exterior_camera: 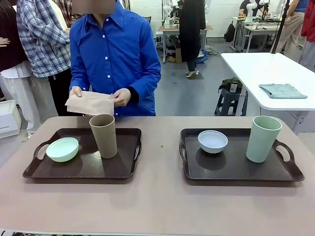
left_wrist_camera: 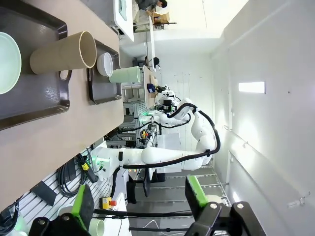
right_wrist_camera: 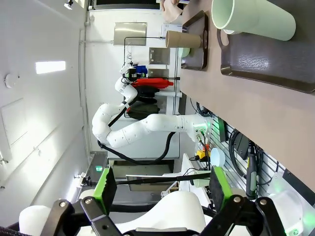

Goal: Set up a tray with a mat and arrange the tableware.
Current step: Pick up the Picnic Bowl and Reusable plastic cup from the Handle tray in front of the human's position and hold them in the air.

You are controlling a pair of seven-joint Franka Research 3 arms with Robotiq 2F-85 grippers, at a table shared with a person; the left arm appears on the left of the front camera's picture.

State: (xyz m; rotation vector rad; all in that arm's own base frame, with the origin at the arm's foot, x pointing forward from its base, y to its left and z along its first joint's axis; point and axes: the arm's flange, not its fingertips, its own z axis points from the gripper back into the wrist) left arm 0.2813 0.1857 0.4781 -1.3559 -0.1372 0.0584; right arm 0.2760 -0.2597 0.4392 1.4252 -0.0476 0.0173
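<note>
Two trays on the table (exterior_camera: 157, 201): the left tray (exterior_camera: 81, 171) has the mint bowl (exterior_camera: 62, 149) and brown tumbler (exterior_camera: 104, 135), the right tray (exterior_camera: 236, 172) the white bowl (exterior_camera: 212, 141) and green tumbler (exterior_camera: 263, 138). They are probably parked until the person's mat (exterior_camera: 91, 103) is laid. The left hand (left_wrist_camera: 139, 196) and right hand (right_wrist_camera: 162, 186) hang wide open and empty.

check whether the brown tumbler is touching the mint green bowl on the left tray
Apart. The front view shows a strip of bare tray between the brown tumbler and the mint green bowl.

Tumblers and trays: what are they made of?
The brown tumbler and the pale green tumbler look like matte plastic: dull, even colour, no glare. The left tray and the right tray seem moulded plastic too, dark brown with a fine grain and soft sheen.
</note>
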